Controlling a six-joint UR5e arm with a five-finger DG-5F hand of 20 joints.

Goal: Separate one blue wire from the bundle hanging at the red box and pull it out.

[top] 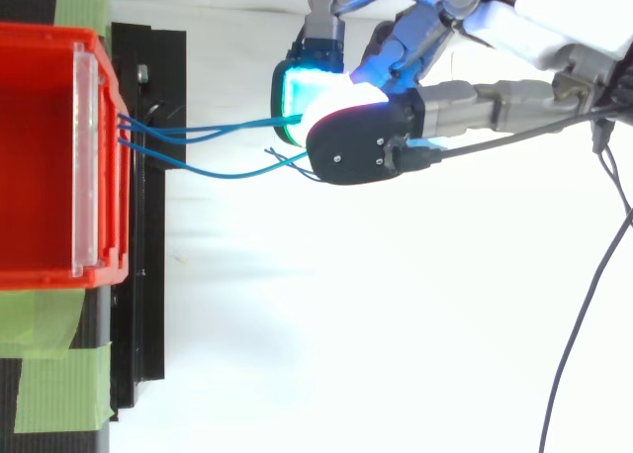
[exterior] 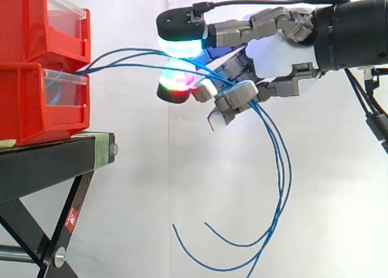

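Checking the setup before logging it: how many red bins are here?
2. The upper red bin sits stacked on the lower red bin, which rests on the black stand. More may be hidden past the view's left edge.

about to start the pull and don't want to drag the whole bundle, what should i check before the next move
1. Grip: the hand has its glowing pads closed on the blue wires: ok.
2. Only one wire in the pinch: several strands run together into the pads: cannot tell.
3. Wires anchored at the red bins: they come out between the upper and lower bin: ok.
4. Loose ends hang free below the hand, apart from the black stand: ok.
5. Bins sit flat on the stand: ok.
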